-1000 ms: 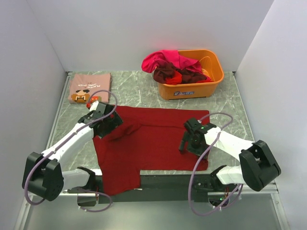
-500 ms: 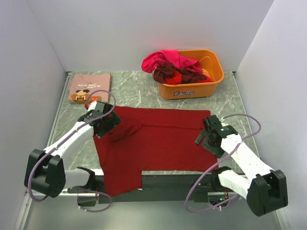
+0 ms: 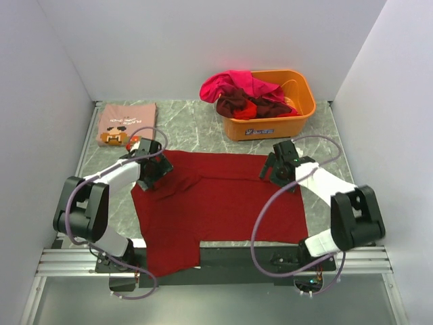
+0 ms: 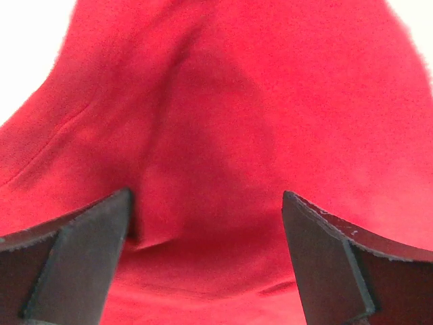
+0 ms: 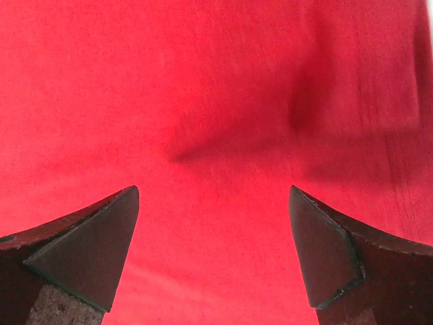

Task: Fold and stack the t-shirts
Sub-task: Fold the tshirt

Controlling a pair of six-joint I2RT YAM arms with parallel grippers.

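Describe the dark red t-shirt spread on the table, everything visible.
The dark red t-shirt is plain, soft-looking cloth with no print, spread mostly flat on the marbled table. Its near-left part drapes over the table's front edge. Folds bunch at its far-left corner. The left fingers and right fingers stand open over its far corners; contact is unclear.

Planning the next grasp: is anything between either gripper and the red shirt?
Nothing visible. The left gripper and right gripper hang open over the red shirt, at its far corners, only cloth below.
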